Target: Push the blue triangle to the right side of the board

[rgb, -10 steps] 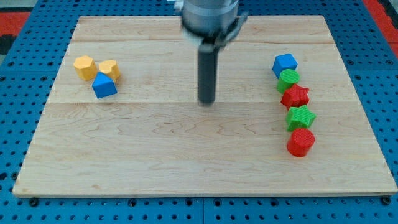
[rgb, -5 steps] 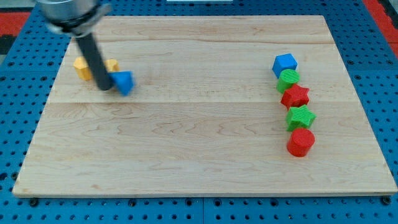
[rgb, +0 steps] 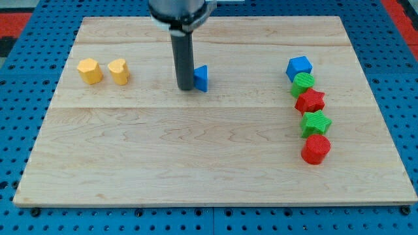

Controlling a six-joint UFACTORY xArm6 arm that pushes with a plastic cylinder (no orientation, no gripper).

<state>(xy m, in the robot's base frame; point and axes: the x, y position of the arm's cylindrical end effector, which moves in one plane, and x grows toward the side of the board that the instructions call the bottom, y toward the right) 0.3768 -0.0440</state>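
Observation:
The blue triangle [rgb: 202, 78] lies on the wooden board [rgb: 209, 156], a little left of the board's centre and toward the view's top. My tip [rgb: 185, 87] rests against the triangle's left side, and the rod hides part of that side. The rod rises from the tip to the arm's grey end at the view's top.
Two yellow blocks [rgb: 90, 70] [rgb: 118, 70] sit at the view's left. At the right a column runs top to bottom: blue block [rgb: 298, 67], green block [rgb: 303, 83], red star [rgb: 310, 101], green star [rgb: 315, 122], red block [rgb: 315, 149].
My tip swung from mid-board to the left behind the blue triangle, then pushed it rightward, away from the yellow blocks to near the board's centre. The yellow heart turned and shifted slightly right; the other blocks stayed put.

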